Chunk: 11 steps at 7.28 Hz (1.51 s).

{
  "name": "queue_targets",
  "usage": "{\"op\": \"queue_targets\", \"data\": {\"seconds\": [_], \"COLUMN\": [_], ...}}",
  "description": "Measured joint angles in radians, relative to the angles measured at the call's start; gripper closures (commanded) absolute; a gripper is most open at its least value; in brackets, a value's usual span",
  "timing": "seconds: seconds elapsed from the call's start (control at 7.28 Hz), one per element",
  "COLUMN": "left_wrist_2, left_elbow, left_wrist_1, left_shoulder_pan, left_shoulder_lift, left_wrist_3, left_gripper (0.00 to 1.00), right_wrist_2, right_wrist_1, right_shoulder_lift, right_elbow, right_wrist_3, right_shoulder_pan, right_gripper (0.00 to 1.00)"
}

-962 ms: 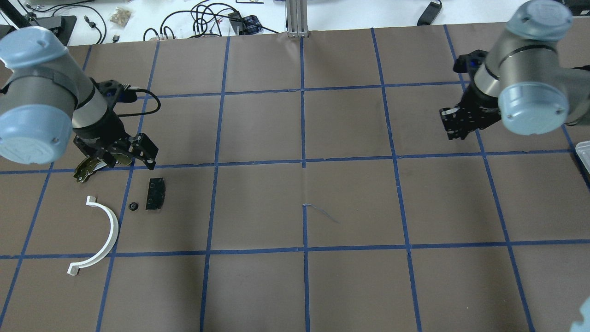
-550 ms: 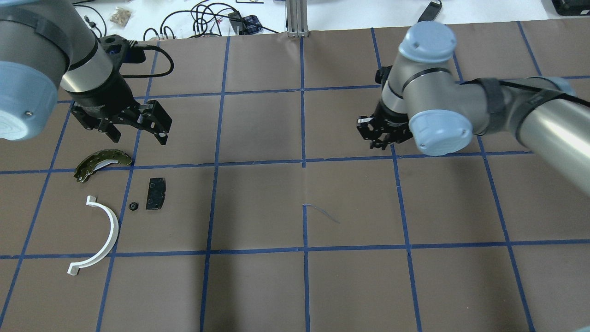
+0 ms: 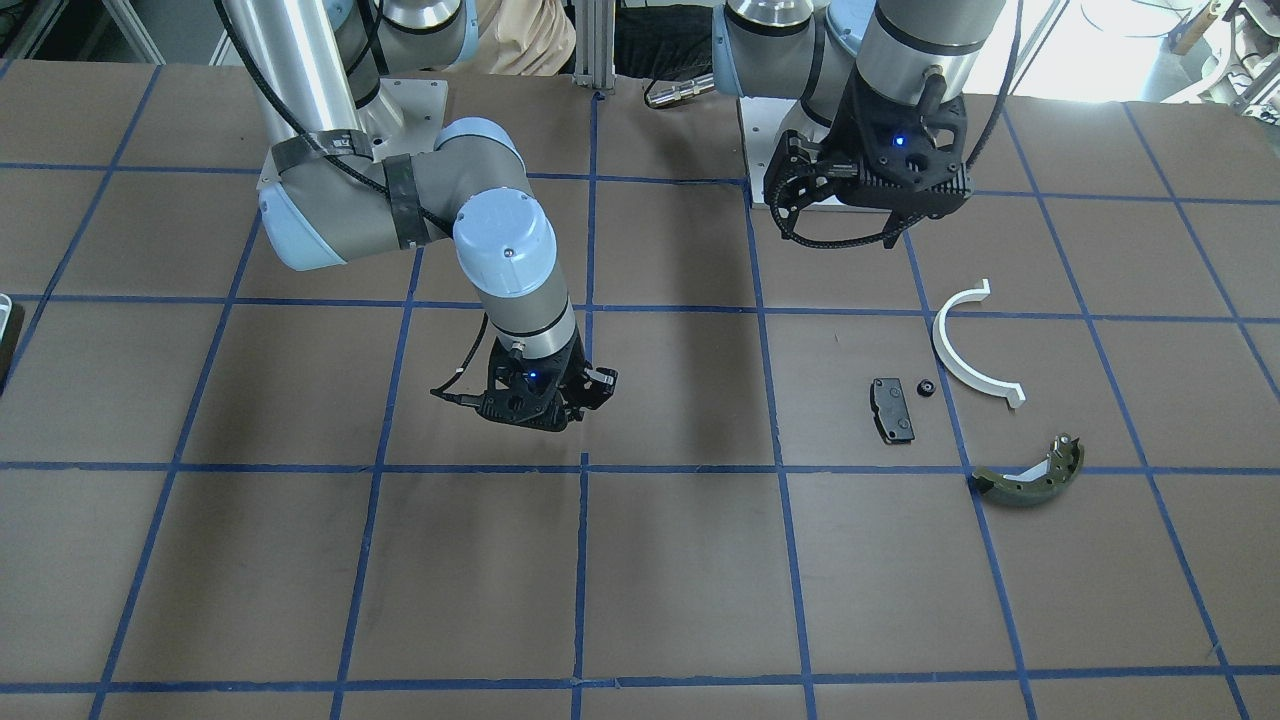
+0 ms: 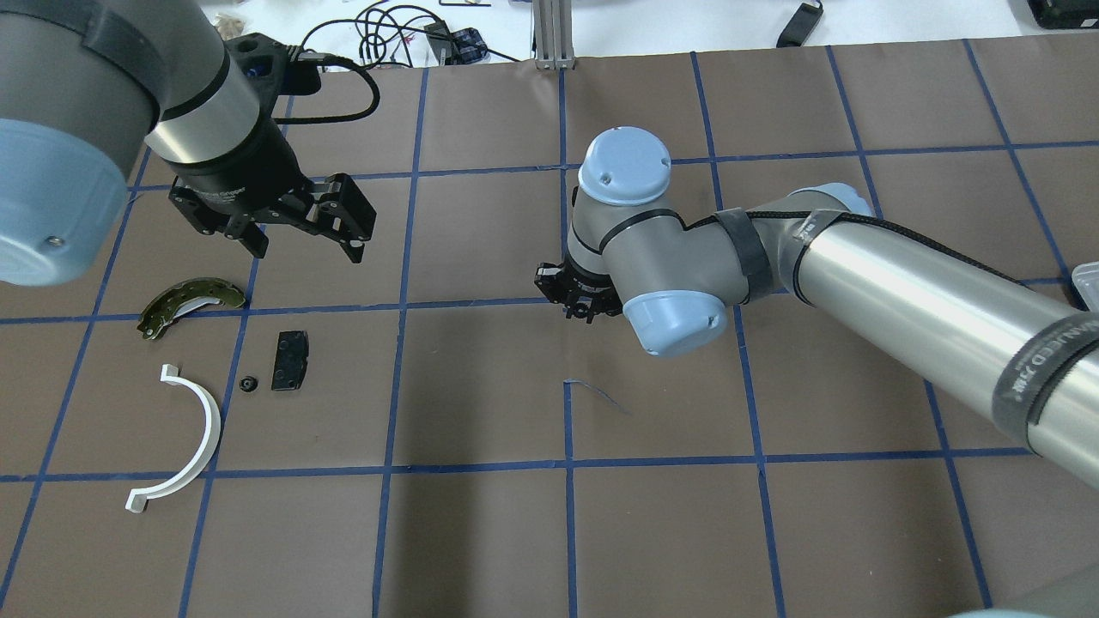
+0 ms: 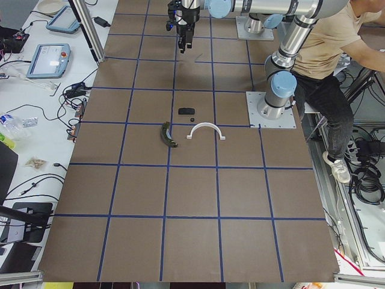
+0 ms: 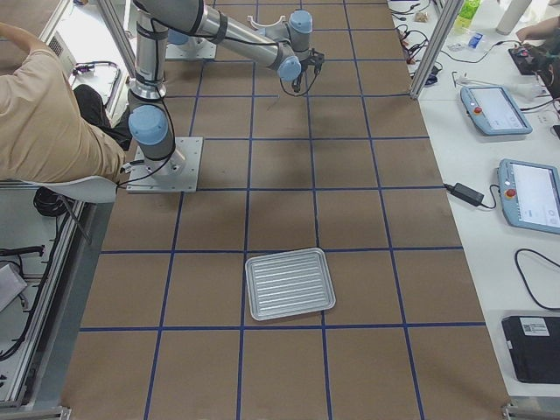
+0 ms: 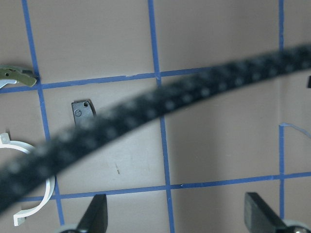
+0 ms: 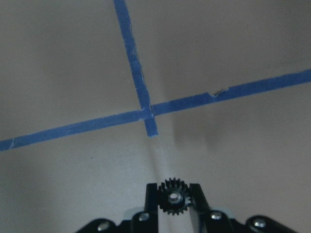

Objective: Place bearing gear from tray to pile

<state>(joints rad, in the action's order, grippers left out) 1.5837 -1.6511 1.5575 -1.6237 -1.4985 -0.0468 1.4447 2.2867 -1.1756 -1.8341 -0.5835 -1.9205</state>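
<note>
Bearing gear (image 8: 174,196) gripped by the right gripper (image 4: 577,302) above the middle of the table (image 4: 481,532).
The small black toothed gear is pinched between the two nearly closed fingers (image 8: 151,200), just short of a crossing of blue tape lines (image 8: 146,116). The tray (image 6: 289,284) is seen well apart, at the robot's right end of the table. The pile is laid out toward the left end: an olive brake shoe (image 4: 191,302), a white half-ring (image 4: 202,429), a black pad (image 4: 289,360) and a tiny black round piece (image 4: 249,384) just beside the pad. The left gripper (image 4: 306,245) is held above the table near the brake shoe, its jaws spread wide with nothing between them.
</note>
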Motion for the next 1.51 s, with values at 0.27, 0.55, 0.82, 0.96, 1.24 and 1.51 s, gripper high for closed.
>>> {"op": "queue_targets", "data": {"seconds": [0.27, 0.55, 0.82, 0.96, 1.24, 1.51], "left_wrist_2": [0.000, -0.003, -0.010, -0.012, -0.013, -0.019], "left_elbow": [0.002, -0.001, -0.008, -0.010, -0.032, -0.106], "left_wrist_1": [0.001, 0.001, -0.005, -0.014, -0.093, -0.354], "left_shoulder_pan": [-0.006, -0.007, -0.018, -0.048, -0.155, -0.234], "left_shoulder_lift": [-0.001, -0.003, -0.019, -0.036, -0.106, -0.213], "left_wrist_3": [-0.002, -0.005, -0.001, 0.004, 0.061, 0.155], "left_gripper": [0.00, 0.00, 0.00, 0.00, 0.00, 0.00], "right_wrist_2": [-0.003, 0.006, 0.022, 0.030, 0.038, 0.040], "right_wrist_1": [0.002, 0.003, -0.010, -0.052, -0.189, -0.328], "right_shoulder_lift": [0.011, 0.006, -0.035, -0.079, -0.194, -0.327], "right_elbow": [-0.004, 0.003, 0.003, 0.003, 0.002, 0.012], "right_wrist_3": [-0.023, -0.012, 0.127, 0.205, 0.361, 0.471], "right_shoulder_pan": [-0.041, -0.042, 0.036, 0.105, 0.242, 0.317], "right_gripper": [0.06, 0.00, 0.00, 0.00, 0.00, 0.00]}}
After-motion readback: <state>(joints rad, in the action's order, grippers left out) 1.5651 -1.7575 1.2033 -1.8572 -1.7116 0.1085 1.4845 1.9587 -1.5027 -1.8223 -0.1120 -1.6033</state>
